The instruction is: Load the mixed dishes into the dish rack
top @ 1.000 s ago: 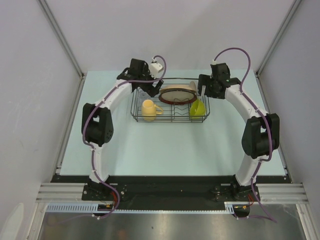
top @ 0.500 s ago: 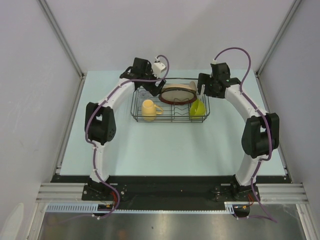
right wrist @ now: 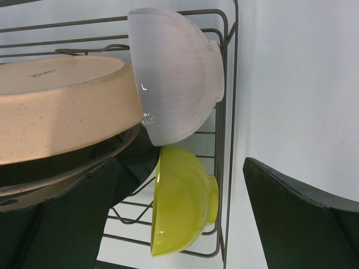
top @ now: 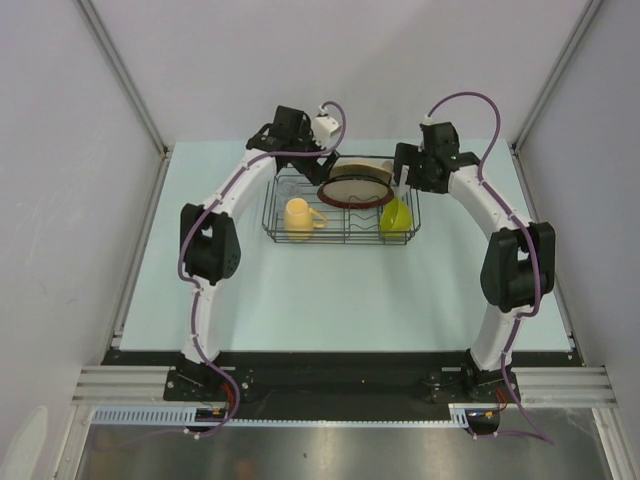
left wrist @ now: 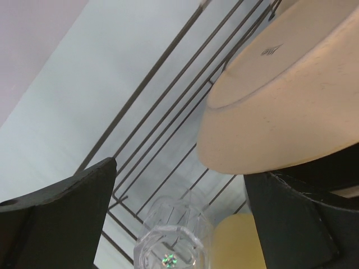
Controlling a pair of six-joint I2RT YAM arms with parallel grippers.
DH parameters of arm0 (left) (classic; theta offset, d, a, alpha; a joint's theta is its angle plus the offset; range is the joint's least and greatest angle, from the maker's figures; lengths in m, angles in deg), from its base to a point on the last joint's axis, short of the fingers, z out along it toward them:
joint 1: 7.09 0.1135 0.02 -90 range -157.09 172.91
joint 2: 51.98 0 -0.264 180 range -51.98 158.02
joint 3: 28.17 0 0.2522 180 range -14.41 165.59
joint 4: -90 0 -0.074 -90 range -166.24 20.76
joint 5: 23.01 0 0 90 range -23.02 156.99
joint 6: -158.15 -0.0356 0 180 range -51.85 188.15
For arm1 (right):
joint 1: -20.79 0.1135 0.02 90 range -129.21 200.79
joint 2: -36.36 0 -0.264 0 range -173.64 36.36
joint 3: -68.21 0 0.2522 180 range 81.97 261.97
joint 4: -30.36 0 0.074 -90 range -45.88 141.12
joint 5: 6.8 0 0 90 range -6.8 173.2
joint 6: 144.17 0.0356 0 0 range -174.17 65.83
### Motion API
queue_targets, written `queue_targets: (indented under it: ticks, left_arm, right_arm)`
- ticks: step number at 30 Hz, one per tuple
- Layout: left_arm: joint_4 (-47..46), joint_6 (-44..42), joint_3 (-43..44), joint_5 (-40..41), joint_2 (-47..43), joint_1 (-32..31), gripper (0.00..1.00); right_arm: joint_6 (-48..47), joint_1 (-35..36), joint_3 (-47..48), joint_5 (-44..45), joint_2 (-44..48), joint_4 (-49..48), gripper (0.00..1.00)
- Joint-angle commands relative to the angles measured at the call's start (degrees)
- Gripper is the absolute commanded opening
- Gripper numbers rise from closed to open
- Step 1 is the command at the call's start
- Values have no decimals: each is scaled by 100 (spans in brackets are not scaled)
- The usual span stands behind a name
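The dish rack [top: 283, 228] is a black wire basket at the table's far middle. In it are a yellow-orange mug [top: 297, 217], a lime-green bowl [top: 396, 215], a clear glass [top: 288, 186] and two tan plates [top: 355, 185] leaning together. My left gripper [top: 306, 162] is open at the rack's back left. In the left wrist view it [left wrist: 176, 224] is empty, above the glass [left wrist: 174, 238], with the mug [left wrist: 235, 244] and a plate's underside [left wrist: 286, 106] beside it. My right gripper [top: 408, 178] is open at the rack's right end. In the right wrist view it [right wrist: 179, 224] is empty, facing the green bowl [right wrist: 182, 207], white bowl [right wrist: 179, 73], tan plate [right wrist: 61, 106] and dark-rimmed plate [right wrist: 67, 179].
The rack's wire end wall [right wrist: 227, 140] stands just right of the two bowls. Pale table [top: 330, 290] lies in front of the rack. Grey walls close in the table on the left, right and back.
My left gripper has moved right and back along the rack's rear edge, toward the plates. The right gripper and the dishes have barely moved.
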Motion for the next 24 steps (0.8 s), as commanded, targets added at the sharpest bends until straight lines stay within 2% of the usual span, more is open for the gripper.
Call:
queue_targets:
  ticks: [1,6,24]
  left_arm:
    - [-400,93,572,-157,-15,-268,100]
    - [-365,102,801,-43,99,-285,100]
    - [-681,-152,521,370,-41,-285,100]
  right_arm:
    - [47,-23,432,-101,-143,-110,100]
    - [65,-23,739,-101,-319,-110,100]
    - [65,-40,2023,-110,-1101,75,100]
